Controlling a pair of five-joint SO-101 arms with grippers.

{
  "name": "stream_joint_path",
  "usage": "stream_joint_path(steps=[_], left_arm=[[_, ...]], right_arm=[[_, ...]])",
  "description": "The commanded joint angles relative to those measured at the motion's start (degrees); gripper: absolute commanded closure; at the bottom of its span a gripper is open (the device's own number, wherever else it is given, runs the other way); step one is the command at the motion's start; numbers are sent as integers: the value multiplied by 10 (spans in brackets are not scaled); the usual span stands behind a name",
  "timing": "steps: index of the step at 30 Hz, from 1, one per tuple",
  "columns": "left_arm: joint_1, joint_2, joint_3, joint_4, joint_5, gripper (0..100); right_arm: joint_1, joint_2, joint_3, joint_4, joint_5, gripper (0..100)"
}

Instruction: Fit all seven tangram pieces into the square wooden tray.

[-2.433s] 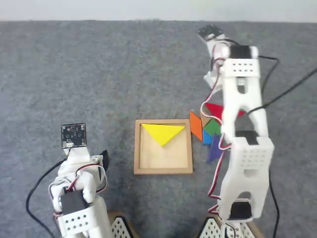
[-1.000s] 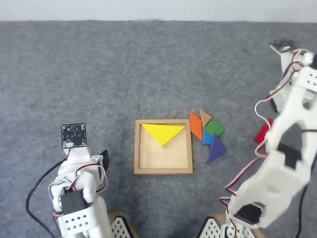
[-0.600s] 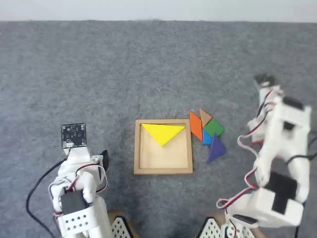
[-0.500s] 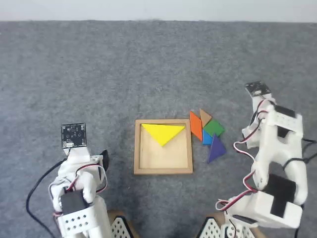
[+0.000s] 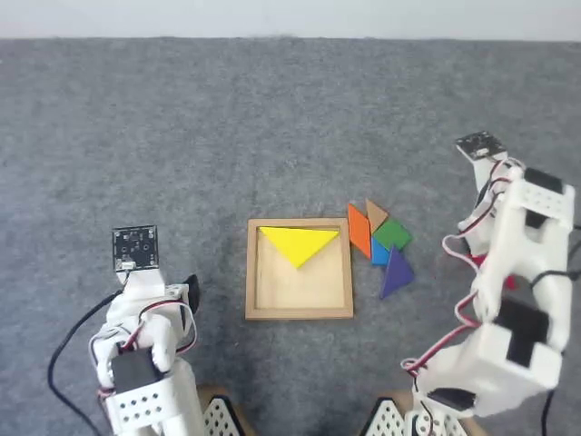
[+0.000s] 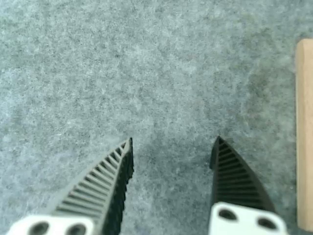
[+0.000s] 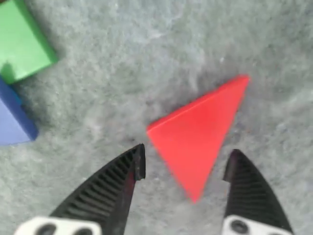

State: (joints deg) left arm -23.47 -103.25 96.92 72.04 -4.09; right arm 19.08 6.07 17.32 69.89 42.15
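A grey felt surface [image 5: 182,127] lies under both arms. The right jaws gape empty over the red triangle [image 7: 200,129]; the left jaws gape empty.

2 white plastic arms, left arm [image 5: 150,400] and right arm [image 5: 531,227]; black servos, red and black cables, black ribbed fingers [image 6: 105,183], white screw-holed mounts.

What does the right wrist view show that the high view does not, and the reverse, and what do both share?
Right wrist view adds: the whole red triangle, flat on the carpet, seen between the open jaws of the right gripper. High view adds: the wooden tray holding the yellow triangle, with the orange piece, the brown piece and the purple triangle beside it. Both share: the green piece and the carpet.
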Motion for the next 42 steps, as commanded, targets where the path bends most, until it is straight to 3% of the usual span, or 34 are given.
stream_joint_path(steps=[1,26,33,42], left_arm=[[-3,-9,-5,3,5,755],[-3,-9,-5,3,5,755],[-3,-9,-5,3,5,755],[-3,-9,-5,3,5,755]], right_arm=[[11,52,-60,15,29,738],[2,160,-72,-34,29,705],[5,163,-81,-30,29,846],[5,160,-85,-30,12,856]])
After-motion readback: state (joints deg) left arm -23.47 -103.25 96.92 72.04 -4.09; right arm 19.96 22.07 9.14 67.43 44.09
